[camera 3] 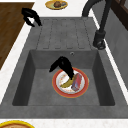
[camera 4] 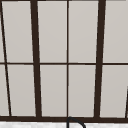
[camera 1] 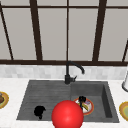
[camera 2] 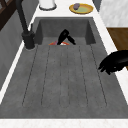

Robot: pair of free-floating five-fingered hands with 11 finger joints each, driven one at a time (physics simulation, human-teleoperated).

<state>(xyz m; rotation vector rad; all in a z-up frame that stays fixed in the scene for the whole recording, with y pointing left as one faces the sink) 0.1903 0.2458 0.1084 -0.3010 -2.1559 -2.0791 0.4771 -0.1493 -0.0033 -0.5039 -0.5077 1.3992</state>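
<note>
My right hand (camera 3: 62, 65) is down in the sink basin (camera 3: 40, 82), over an orange-rimmed white plate (camera 3: 56, 88). Its fingers (camera 3: 70, 75) point down and touch a yellow banana-like piece (camera 3: 65, 84); the thumb stands apart to the side. A red-pink block (camera 3: 77, 82) lies beside that piece. The front view shows the same hand (camera 1: 82, 99) above the plate (camera 1: 92, 107). My left hand (camera 1: 39, 111) hovers over the drainboard's front edge with loosely bent fingers, holding nothing; the right side view shows it (camera 3: 30, 16) too. A large red ball (camera 1: 67, 115) sits at the bottom centre of the front view.
A black faucet (camera 1: 68, 72) stands behind the sink's middle. On the counter are a yellow plate with brown food (camera 1: 2, 99) at left, a yellow plate with green (camera 1: 124, 110) at right and a white cylinder (camera 1: 125, 83). A window runs behind.
</note>
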